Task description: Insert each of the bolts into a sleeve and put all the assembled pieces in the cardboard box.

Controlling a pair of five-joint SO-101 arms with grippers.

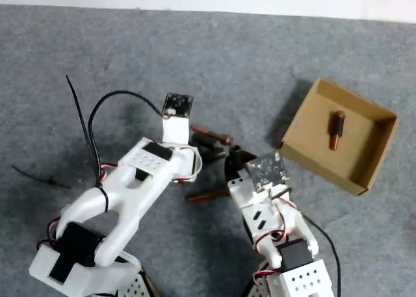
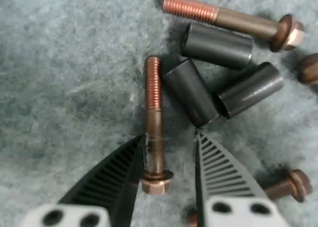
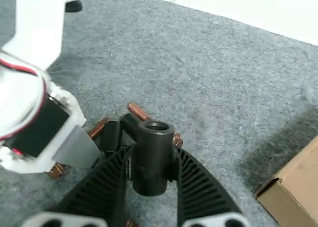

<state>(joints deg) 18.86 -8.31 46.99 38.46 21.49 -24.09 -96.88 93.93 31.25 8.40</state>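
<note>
My left gripper (image 2: 170, 136) is open low over the mat, with a copper bolt (image 2: 154, 132) lying between its fingers, against one of them. Three black sleeves (image 2: 191, 92) lie just beyond the fingertips, and a second bolt (image 2: 233, 21) lies past them. My right gripper (image 3: 153, 152) is shut on a black sleeve (image 3: 151, 132) held upright, open end up. In the high view the left gripper (image 1: 201, 144) and right gripper (image 1: 233, 162) are close together at mid-table. The cardboard box (image 1: 374, 151) at the right holds one assembled piece (image 1: 336, 129).
A loose bolt (image 1: 208, 194) lies on the grey mat between the two arms. More bolts (image 2: 285, 185) lie beside the left gripper. The left arm (image 3: 35, 113) is close beside the right gripper. A box corner (image 3: 293, 192) is near the right gripper.
</note>
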